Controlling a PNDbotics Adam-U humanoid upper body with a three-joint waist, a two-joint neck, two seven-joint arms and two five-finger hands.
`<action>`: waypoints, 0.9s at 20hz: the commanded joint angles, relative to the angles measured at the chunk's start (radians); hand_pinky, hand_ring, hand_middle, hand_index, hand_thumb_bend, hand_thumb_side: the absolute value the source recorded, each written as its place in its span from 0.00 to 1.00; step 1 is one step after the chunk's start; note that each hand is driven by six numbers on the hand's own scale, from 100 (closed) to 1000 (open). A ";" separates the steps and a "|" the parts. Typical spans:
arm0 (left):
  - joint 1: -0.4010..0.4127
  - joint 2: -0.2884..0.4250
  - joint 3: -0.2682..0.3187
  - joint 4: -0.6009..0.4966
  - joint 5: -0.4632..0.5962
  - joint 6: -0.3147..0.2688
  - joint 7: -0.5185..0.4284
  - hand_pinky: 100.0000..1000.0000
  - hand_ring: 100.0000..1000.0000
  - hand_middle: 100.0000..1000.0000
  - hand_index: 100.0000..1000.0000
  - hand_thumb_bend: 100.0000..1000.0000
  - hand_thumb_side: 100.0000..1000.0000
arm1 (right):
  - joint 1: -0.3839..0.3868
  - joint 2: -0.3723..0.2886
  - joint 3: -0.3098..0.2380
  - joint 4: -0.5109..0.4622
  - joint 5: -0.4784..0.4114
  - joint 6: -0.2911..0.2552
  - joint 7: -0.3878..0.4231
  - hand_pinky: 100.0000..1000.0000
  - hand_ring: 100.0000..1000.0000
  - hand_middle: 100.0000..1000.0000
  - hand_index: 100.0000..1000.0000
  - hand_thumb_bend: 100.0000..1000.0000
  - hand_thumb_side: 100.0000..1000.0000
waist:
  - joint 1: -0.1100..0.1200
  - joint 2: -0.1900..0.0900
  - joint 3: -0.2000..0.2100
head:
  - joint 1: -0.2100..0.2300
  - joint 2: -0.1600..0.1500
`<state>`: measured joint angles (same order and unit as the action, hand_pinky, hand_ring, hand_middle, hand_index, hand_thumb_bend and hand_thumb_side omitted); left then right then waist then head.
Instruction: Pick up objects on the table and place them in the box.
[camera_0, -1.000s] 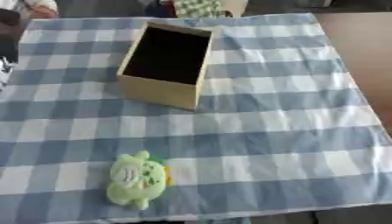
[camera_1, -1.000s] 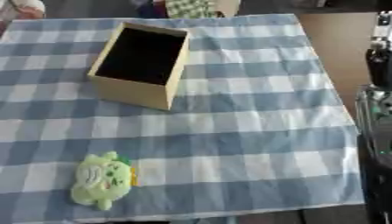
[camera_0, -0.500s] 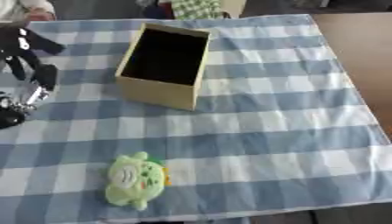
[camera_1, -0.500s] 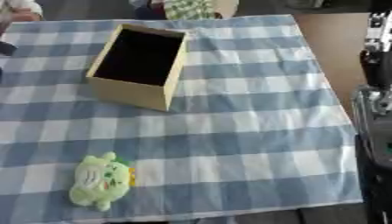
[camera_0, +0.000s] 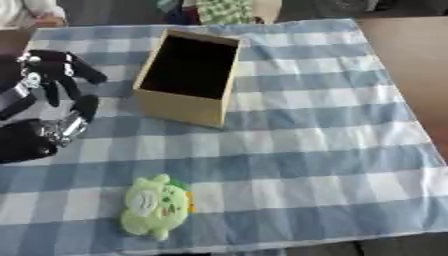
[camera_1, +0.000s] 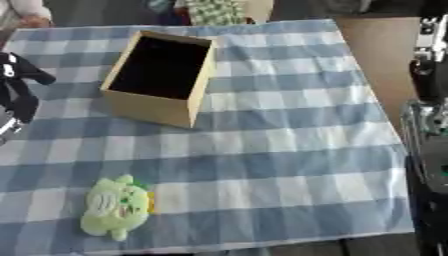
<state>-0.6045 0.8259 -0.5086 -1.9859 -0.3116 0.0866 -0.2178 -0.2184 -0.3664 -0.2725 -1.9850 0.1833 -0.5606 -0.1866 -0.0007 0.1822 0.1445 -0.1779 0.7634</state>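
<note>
Movement is all on the desk's left edge, where the left hand (camera_0: 54, 75) has come in with fingers spread and holding nothing, a sign the pick is only starting, while the green plush toy (camera_0: 157, 205) lies untouched near the front edge, well apart from the empty box (camera_0: 187, 75).
</note>
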 joint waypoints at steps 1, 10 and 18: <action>-0.032 -0.010 -0.010 -0.014 -0.014 0.004 -0.014 0.40 0.54 0.67 0.80 0.01 0.89 | -0.003 -0.028 -0.001 -0.015 -0.008 -0.002 0.006 0.76 0.57 0.54 0.75 0.00 0.73 | 0.002 -0.017 0.002 | -0.002 0.007; -0.062 -0.038 -0.058 -0.014 -0.047 0.013 -0.145 0.47 0.59 0.71 0.84 0.16 0.79 | 0.001 -0.026 0.001 -0.015 -0.011 0.000 0.011 0.75 0.57 0.54 0.75 0.00 0.73 | 0.003 -0.021 0.004 | -0.003 0.007; -0.062 -0.043 -0.065 -0.014 -0.042 0.028 -0.322 0.56 0.66 0.72 0.84 0.51 0.62 | 0.002 -0.024 0.002 -0.015 -0.013 0.000 0.012 0.75 0.57 0.54 0.75 0.00 0.73 | 0.004 -0.023 0.003 | -0.005 0.007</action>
<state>-0.6475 0.7721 -0.5787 -1.9860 -0.3543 0.1127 -0.5131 -0.2107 -0.3664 -0.2699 -1.9850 0.1771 -0.5599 -0.1780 0.0018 0.1748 0.1480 -0.1794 0.7634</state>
